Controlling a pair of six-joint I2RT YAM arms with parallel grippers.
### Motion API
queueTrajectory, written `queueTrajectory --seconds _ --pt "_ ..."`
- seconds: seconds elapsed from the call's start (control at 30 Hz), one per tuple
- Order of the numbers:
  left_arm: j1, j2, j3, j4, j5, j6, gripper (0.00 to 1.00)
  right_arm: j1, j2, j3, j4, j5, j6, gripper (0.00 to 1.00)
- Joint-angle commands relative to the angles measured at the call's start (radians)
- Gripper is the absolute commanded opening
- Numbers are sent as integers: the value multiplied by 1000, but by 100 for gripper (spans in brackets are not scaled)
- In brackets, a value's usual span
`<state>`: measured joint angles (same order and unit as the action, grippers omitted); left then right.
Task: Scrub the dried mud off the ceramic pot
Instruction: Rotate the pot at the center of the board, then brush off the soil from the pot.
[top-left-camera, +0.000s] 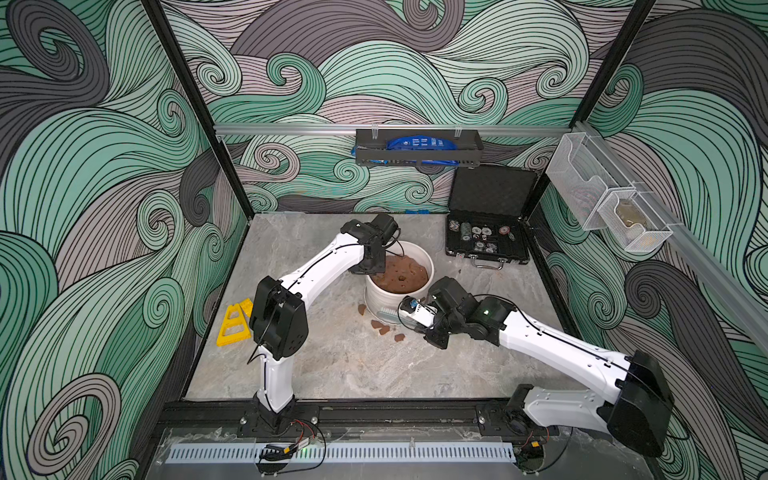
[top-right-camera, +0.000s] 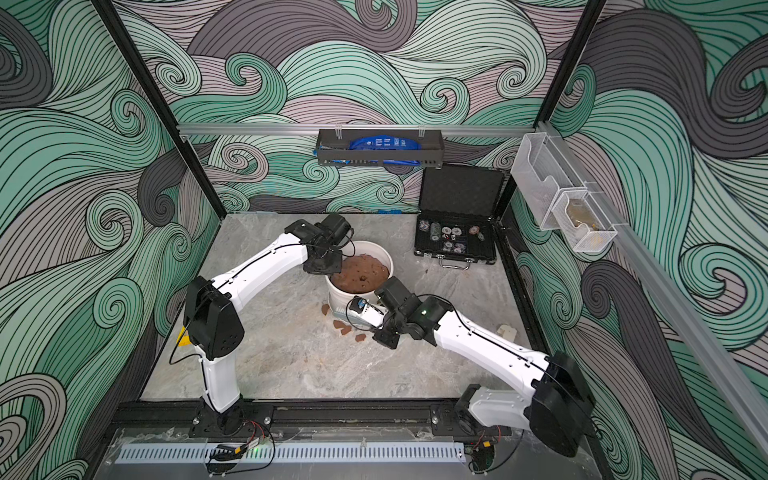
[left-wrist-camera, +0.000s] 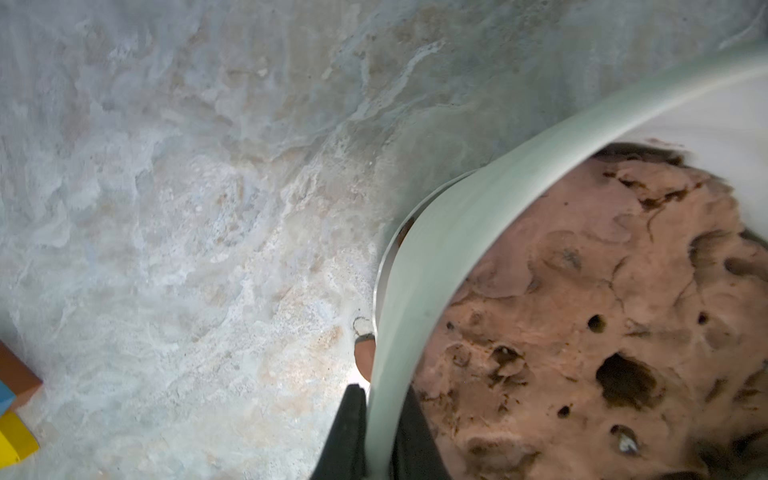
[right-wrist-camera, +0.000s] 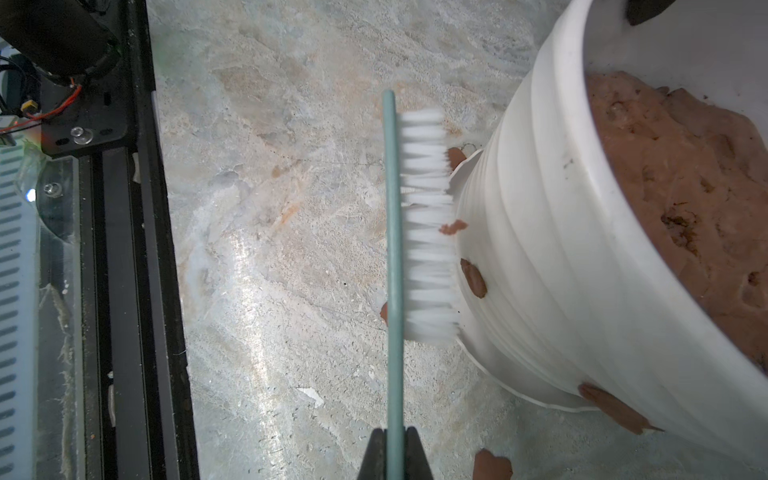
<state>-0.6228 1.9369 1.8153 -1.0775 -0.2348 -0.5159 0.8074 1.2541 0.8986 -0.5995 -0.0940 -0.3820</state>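
Nearest, right: clamped in the right gripper (right-wrist-camera: 394, 446), the green spine of the brush (right-wrist-camera: 392, 249), bristles against the near wall of the mid-table ceramic pot (right-wrist-camera: 540, 249) beside stuck dried mud (right-wrist-camera: 473, 278) shown only from that wrist. Just near of the pot, in both top views, loose flakes (top-left-camera: 384, 329). Farther left, pinched tight in the left gripper (left-wrist-camera: 380, 432), the pot's rim: clear from its wrist, masked from above.

The ceramic pot (right-wrist-camera: 540, 257) is white with horizontal ribs, holding reddish-brown soil (right-wrist-camera: 665, 187) pitted with dark holes. Ahead of the black right end effector (right-wrist-camera: 395, 451), the brush (right-wrist-camera: 392, 249) has a pale green back and white bristles, facing reddish-brown dried mud (right-wrist-camera: 473, 278) patches. The desk (right-wrist-camera: 270, 208) is mottled grey-beige marble; the walls (top-left-camera: 104, 166) carry green, grey and lilac swirls lined black.
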Motion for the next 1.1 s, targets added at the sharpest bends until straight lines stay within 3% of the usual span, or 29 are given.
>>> queueTrajectory --seconds 0.0,0.43,0.77,0.9,1.07 --pt "7 51 20 18 70 194 15 -4 33 -9 13 34 12 0" --pt "30 46 12 42 105 273 15 -56 161 30 7 141 122 0" --pt "53 50 30 56 150 303 15 -28 234 62 -81 212 105 0" --pt "58 56 49 52 162 317 14 2 214 56 -103 219 79 0" --pt "60 66 74 44 168 358 14 45 109 54 -117 132 35 0"
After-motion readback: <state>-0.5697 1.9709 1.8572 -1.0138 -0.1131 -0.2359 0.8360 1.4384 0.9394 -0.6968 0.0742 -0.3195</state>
